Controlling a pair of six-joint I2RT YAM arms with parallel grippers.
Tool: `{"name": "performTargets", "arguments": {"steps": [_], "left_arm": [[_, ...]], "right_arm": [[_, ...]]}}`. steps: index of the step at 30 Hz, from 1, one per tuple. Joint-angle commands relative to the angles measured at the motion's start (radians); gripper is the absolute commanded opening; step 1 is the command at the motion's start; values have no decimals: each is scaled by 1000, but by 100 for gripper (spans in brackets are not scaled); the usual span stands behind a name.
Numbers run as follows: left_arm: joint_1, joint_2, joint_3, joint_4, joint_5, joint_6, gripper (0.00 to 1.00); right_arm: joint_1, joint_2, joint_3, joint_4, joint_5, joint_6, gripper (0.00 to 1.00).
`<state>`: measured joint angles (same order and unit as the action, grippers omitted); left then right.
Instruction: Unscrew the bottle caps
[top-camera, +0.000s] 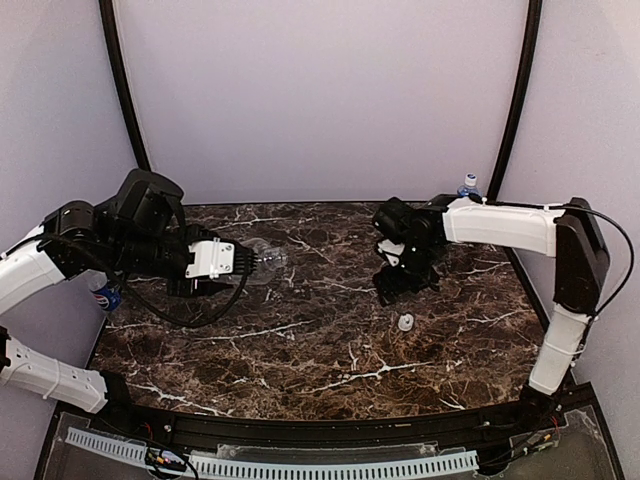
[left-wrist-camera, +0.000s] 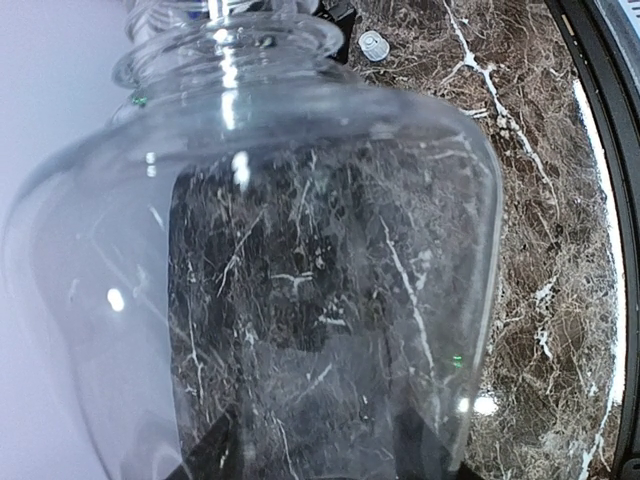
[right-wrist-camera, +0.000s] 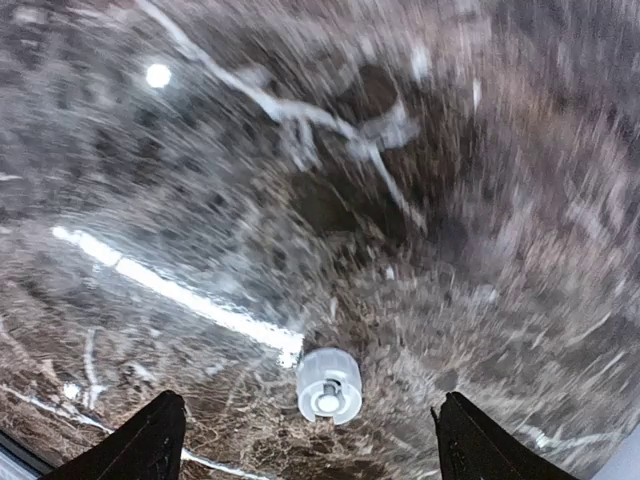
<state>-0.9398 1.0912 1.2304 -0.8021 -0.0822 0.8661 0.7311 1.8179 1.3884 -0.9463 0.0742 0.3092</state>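
Broadly, the table (top-camera: 330, 350) carried little. The left gripper (top-camera: 243, 262) was clamped on the plain bottle (top-camera: 270, 260), holding it on its side above the table's left part with the neck pointing right. The right gripper (top-camera: 405, 283) hung over the right-middle, its fingers (right-wrist-camera: 150, 440) spread wide with nothing between them. A left bottle (top-camera: 105, 295) with a blue label sat by the left edge, and a far bottle (top-camera: 469, 186) with a blue top sat at the far right corner behind the right arm. Smallest, a white cap (top-camera: 405, 322) lay loose on the table directly below the right gripper, well apart from the plain bottle.

The step looked like parting from that cap. It would go best if the right gripper rose straight up, so that neither finger nudged the cap. The plain bottle should then be set down gently, away from the cap, where it could not roll. For the next bottle, one gripper should hold the body firmly while the other took the cap squarely, in line with the neck.
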Motion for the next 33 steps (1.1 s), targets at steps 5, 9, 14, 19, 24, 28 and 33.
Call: {"name": "performTargets", "arguments": {"steps": [5,9,14,19,24,28,33], "left_arm": [[6,1,102,-21,96,-39,38],[6,15,133,-49,140,-40,38],[6,16,136,-62,149,-40,38],[7,16,134,-61,152,-40,38],[7,16,131,-61,153,-38,38],[6,16,127,-59,156,-38,38],[7,21,133,-54,154,-41,38]], "right_arm": [[379,-418,-102,705,-204,-525,83],[404,-500,-361,1405,-448,-440,79],[424,-404,-296,1495,-439,-419,74],[434,-349,-262,1543,-435,-412,62],[435,-348,-270,1584,-455,-406,52],[435,-355,-271,1572,-441,-412,38],[436,-352,-262,1515,-430,-414,19]]}}
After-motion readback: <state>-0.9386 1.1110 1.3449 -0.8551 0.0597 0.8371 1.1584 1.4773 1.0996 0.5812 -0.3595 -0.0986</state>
